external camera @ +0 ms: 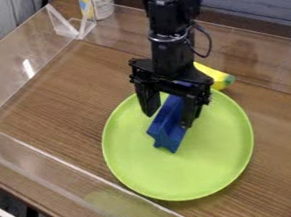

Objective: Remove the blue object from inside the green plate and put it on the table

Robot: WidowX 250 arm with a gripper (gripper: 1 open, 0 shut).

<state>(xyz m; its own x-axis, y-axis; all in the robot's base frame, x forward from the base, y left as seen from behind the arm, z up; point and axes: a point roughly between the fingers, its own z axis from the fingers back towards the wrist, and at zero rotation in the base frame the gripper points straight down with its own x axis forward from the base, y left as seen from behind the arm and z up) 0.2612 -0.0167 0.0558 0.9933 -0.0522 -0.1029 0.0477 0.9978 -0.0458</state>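
The dark-blue block, the blue object (170, 127), lies inside the lime-green plate (149, 165), toward the back of the plate. My black gripper (173, 112) hangs straight down over its upper end. The jaws are open and stand on either side of the block, with one finger (148, 102) to its left and the other to its right. I cannot tell whether the fingers touch it. The plate rests on the brown wood-grain table (66, 91).
A yellow banana-shaped toy (214, 75) lies on the table just behind the plate's far right rim, partly hidden by the arm. Clear acrylic walls (22, 66) ring the tabletop. A yellow-and-white item (87, 2) stands beyond the back wall.
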